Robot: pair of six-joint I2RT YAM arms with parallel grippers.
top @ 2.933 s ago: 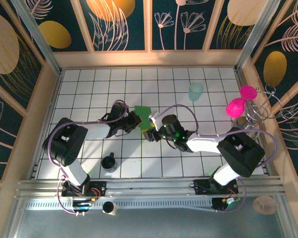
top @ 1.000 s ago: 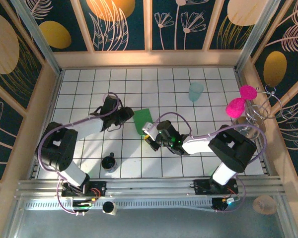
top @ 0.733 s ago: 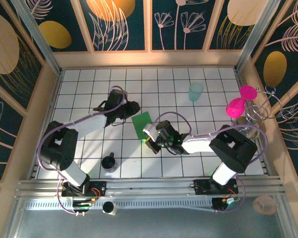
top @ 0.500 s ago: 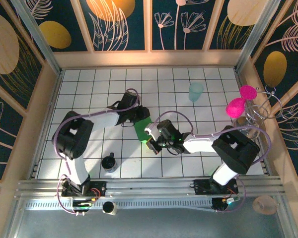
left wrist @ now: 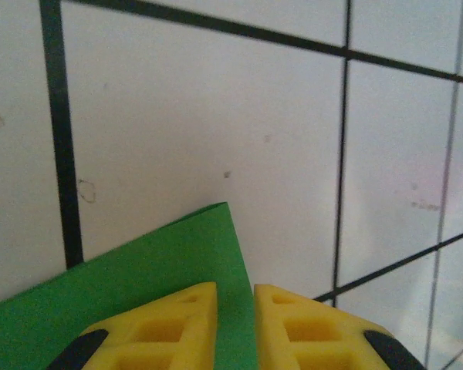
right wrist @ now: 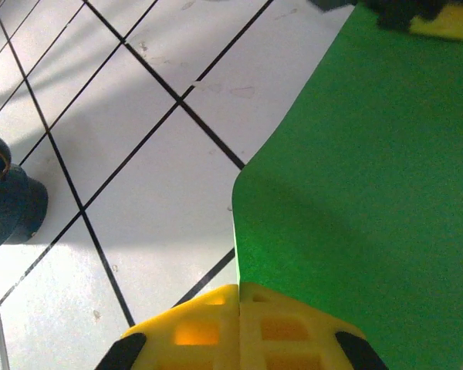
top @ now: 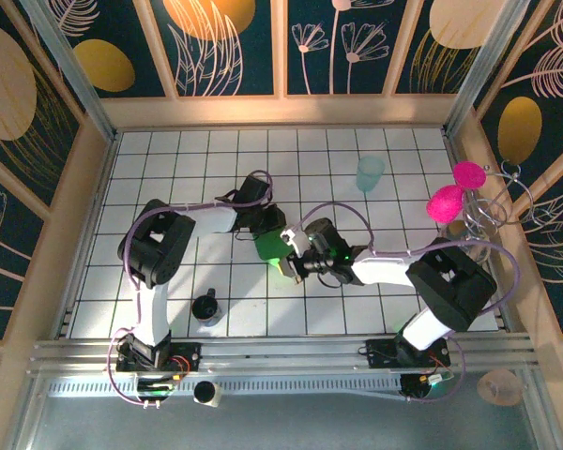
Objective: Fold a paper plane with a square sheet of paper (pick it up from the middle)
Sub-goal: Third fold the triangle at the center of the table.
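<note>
The square sheet of paper [top: 269,246] sits near the middle of the tiled surface [top: 169,159], held by the right gripper, with the left closing on it. The left gripper [top: 266,223] is still closing on its far edge. In the left wrist view the yellow fingertips [left wrist: 177,324] nearly meet, with a strip of green between them and one corner of the sheet poking out ahead over white tile. The right gripper [top: 292,260] pinches the near edge. In its wrist view the fingertips press together and the sheet bows up and away from them, throwing a shadow on the tiles.

Bare tiles run along the far rows and down the left side, up to the wooden walls. To the right, the right arm's forearm lies across the grid.

A dark mug [top: 205,307] stands toward the near left, well apart from the sheet. A pale teal cup [top: 370,172] stands far right, also well clear. Pink objects [top: 446,202] hang by the right wall.

Less than a second ago the left gripper was off to the sheet's far left, not touching it; now it is closing on the edge. Some three seconds back the sheet was farther from the arm bases.
</note>
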